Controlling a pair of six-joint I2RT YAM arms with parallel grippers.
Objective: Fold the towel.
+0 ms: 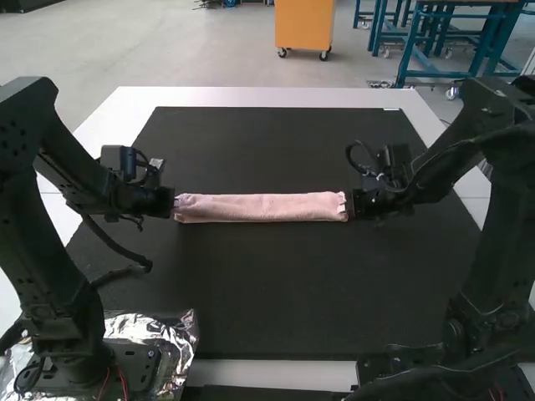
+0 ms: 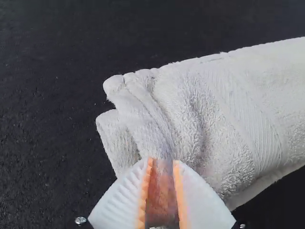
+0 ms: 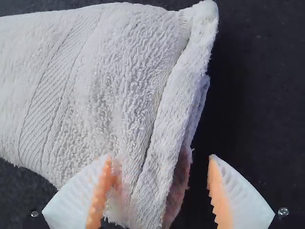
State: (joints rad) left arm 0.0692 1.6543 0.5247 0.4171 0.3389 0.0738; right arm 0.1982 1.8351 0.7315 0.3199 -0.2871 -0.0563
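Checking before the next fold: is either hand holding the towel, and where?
The left hand appears to pinch the folded towel at its creased left end. The right hand is open at the other end, not gripping it.

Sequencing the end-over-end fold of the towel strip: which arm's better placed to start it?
Left, I'd say. The left gripper looks closed on its end of the towel, with creases running into the grip. The right gripper is at the other end, fingers partly open.

Ribbed, fluffy cloth towel (image 1: 261, 208) on a matt black mat (image 1: 276, 292); crinkled shiny foil (image 1: 180, 334).
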